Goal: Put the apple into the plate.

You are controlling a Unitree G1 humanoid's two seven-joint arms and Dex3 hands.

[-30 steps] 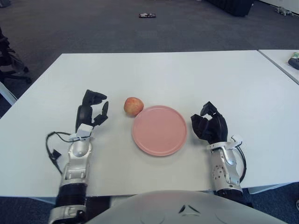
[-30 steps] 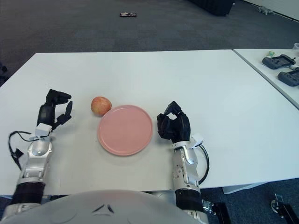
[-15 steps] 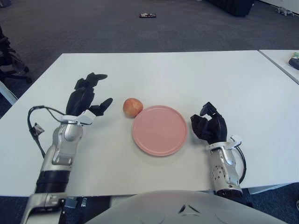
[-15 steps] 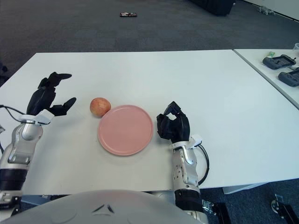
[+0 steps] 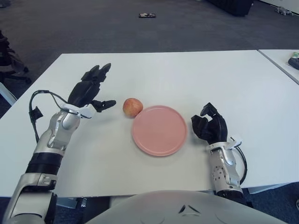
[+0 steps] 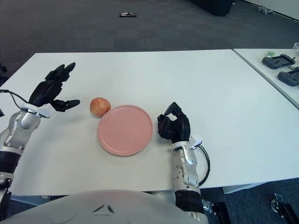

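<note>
A red-yellow apple point(image 5: 133, 107) sits on the white table point(image 5: 187, 74), touching or just off the far-left rim of a round pink plate point(image 5: 160, 130). My left hand point(image 5: 91, 89) is raised above the table to the left of the apple, fingers spread wide and empty, thumb pointing toward the apple. My right hand point(image 5: 209, 127) is held above the table just right of the plate, fingers curled, holding nothing.
A second table point(image 6: 275, 70) at the right holds dark controllers point(image 6: 278, 61). A small dark object point(image 5: 146, 15) lies on the grey carpet beyond the table. A chair point(image 5: 9, 60) stands at the far left.
My left hand has risen higher, moved farther away and opened its fingers wide. The apple, plate and right hand have not moved.
</note>
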